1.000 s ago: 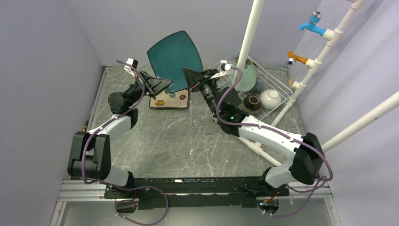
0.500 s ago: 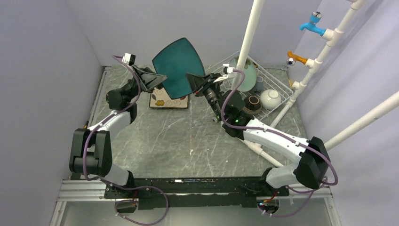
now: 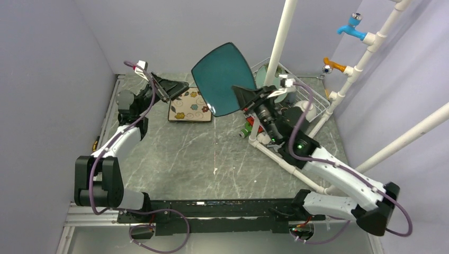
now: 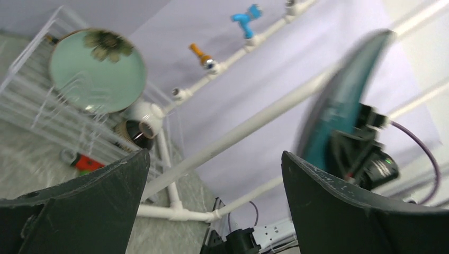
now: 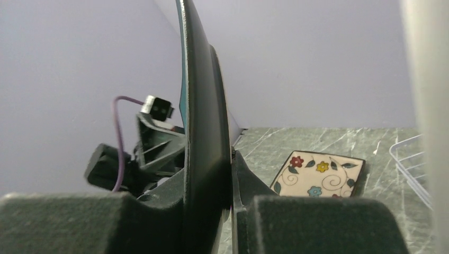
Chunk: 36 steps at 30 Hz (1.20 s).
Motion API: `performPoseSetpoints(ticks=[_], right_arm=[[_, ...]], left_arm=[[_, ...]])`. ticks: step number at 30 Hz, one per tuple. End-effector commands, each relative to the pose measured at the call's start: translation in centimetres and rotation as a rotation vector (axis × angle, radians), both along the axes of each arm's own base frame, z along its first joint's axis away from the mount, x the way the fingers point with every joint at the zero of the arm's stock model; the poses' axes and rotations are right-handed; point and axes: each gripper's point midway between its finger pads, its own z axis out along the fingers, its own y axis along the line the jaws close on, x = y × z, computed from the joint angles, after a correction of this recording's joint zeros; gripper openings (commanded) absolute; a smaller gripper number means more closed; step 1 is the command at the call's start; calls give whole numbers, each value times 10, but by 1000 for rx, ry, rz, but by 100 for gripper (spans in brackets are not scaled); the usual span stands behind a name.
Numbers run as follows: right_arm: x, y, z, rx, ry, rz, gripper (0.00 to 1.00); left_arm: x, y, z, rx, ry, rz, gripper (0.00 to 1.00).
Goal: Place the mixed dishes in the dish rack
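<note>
One teal square plate (image 3: 221,79) is held on edge in the air above the table (image 3: 212,153), between the two arms. Its long axis rises from the gripped lower edge to a top corner, with its face toward the near side. The right gripper (image 3: 242,97) clamps that lower edge, and its arm reaches far forward beside the dish rack (image 3: 312,90). The left gripper (image 3: 180,89), fingers spread and empty, points right near the flat-lying cream square plate with flowers (image 3: 191,108).

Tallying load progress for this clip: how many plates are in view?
3. The teal square plate is held aloft by the right gripper, the cream flowered square plate lies on the table, and the mint-green round plate stands in the dish rack. Others could be hidden behind them.
</note>
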Motion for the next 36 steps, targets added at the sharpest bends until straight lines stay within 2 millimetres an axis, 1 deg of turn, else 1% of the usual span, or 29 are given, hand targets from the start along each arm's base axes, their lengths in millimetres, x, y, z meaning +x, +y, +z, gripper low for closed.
performPoseSetpoints(ticks=[1,3,4,8,11,17,19,23,25,26,29,32,34,36], right_arm=[[-43,-49,77,106,-156,5,0],[-51,-58,70,11,-128,0,0],[-56,-64,70,-19,-127,0,0],[-76,-81,53,-170,-80,30,0],[-89,-92,38,-250,-29,54,0],[-117,-109,-7,-360,114,130,0],[-122,-120,-25,-390,196,112,0],[-122,-152,-57,-466,361,-15,0],[-119,-171,-69,-497,427,-105,0],[-118,-178,-72,-512,448,-138,0],[-113,-197,-77,-555,510,-256,0],[-104,-213,-76,-591,548,-379,0],[-97,-219,-74,-610,554,-449,0],[-87,-219,-70,-622,540,-500,0]], left_arm=[[31,12,-54,160,214,118,99],[35,12,-62,171,239,114,99],[35,11,-64,163,244,106,99],[36,8,-68,138,268,78,99],[37,8,-72,149,286,75,99],[34,6,-68,165,275,68,99],[34,5,-71,182,285,73,99],[32,0,-72,183,294,51,99],[31,-2,-72,187,296,45,99],[31,-3,-72,189,297,45,99],[30,-5,-73,212,290,47,99],[32,-5,-78,241,302,56,99],[31,-6,-77,236,301,51,98],[31,-6,-77,232,304,46,98]])
